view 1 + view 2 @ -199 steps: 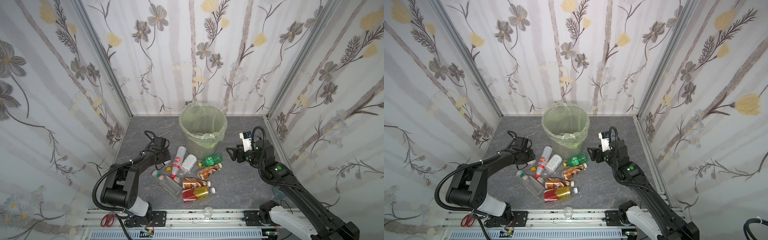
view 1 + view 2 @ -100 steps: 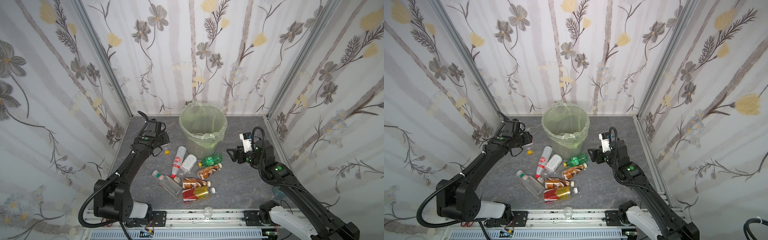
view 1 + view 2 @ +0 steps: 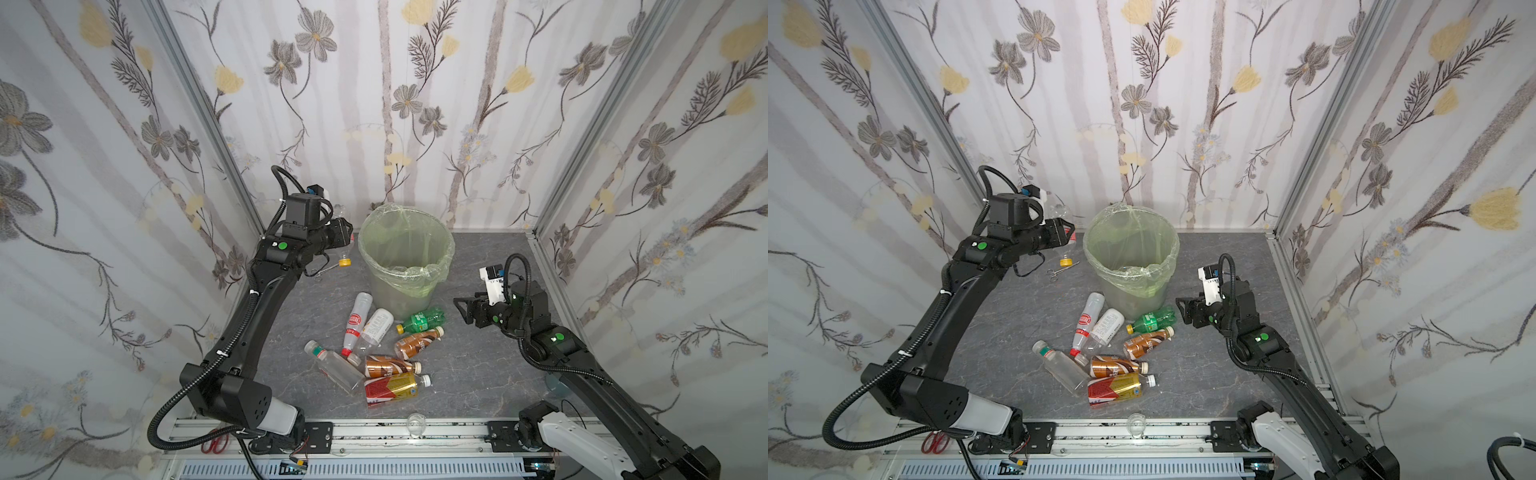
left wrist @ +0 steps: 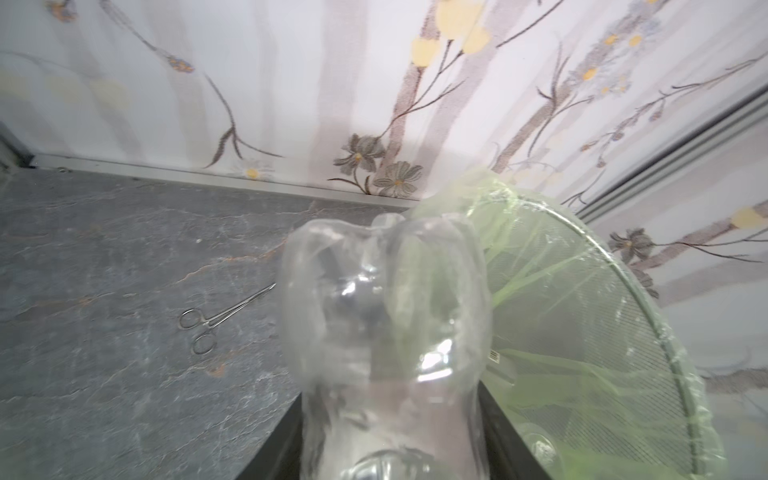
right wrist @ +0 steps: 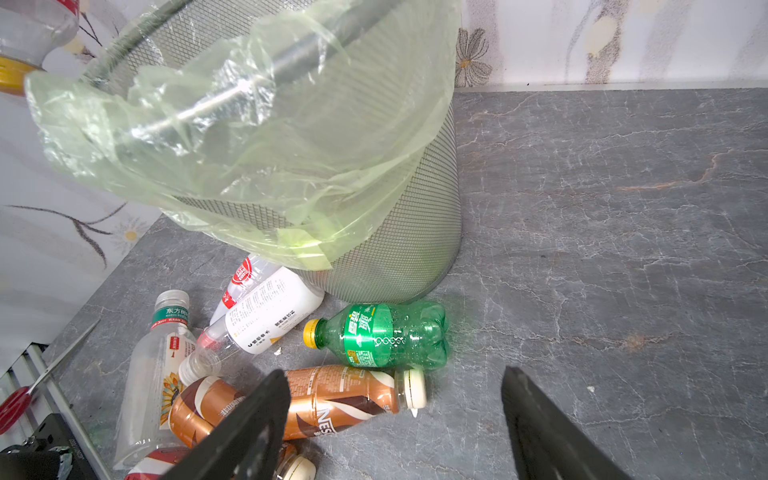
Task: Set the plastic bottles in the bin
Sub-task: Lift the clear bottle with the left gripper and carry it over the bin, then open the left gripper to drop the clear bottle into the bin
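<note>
Clear plastic, the yellow-capped bottle (image 3: 342, 254) hangs cap-down, clamped in the left fingers (image 3: 345, 233) just beside the bin (image 3: 399, 286) in a top view. Left wrist: it should pass fully over the bin before release. Right wrist: right fingers (image 5: 249, 424) gape empty near the green bottle (image 5: 382, 336) on the table (image 5: 602, 249).

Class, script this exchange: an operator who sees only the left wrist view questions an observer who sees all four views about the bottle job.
Operator: Is my bottle over the bin?
Observer: No. In both top views the left gripper holds the clear bottle, yellow cap down, just outside the bin's rim.
Operator: How many remain?
Observer: Seven bottles lie on the table before the bin.
Operator: The other arm?
Observer: The right gripper is open and empty near the green bottle.
</note>
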`<control>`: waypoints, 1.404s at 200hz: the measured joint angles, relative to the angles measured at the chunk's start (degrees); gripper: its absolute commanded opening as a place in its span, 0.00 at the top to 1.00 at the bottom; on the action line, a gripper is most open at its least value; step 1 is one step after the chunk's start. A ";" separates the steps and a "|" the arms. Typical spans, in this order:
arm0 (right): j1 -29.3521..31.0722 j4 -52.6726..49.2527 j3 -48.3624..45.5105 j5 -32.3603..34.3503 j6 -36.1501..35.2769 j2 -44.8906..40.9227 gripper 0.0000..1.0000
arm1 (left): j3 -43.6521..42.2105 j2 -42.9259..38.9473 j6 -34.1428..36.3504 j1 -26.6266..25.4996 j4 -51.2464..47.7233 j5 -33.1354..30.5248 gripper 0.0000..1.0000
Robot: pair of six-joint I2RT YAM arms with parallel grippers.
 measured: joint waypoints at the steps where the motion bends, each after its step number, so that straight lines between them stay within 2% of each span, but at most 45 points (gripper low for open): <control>1: 0.00 0.00 0.00 0.00 0.00 0.00 0.19 | 0.00 0.00 0.00 0.00 0.00 0.00 0.54; 65: -0.04 -0.04 0.00 0.00 0.02 -0.66 0.19 | 12.87 8.39 1.53 -5.16 -0.17 0.68 0.53; 124: -0.04 -0.04 0.00 0.00 0.07 -1.57 0.19 | 18.38 16.61 4.94 -10.67 1.51 -2.80 0.52; 174: -0.04 -0.42 0.00 0.04 0.22 -3.26 0.19 | 15.96 18.45 7.67 -11.93 5.66 -8.96 0.49; 217: -0.04 -0.50 -0.02 0.63 0.66 -3.58 0.19 | 4.94 14.99 10.10 -12.11 12.50 -10.27 0.36; 260: -0.04 -1.86 0.00 0.63 0.63 -3.58 0.19 | 2.29 13.64 10.43 -11.80 17.42 -11.47 0.23; 281: -0.02 -2.60 0.00 0.63 0.66 -3.82 0.19 | 1.79 13.09 10.43 -11.34 18.40 -11.58 0.21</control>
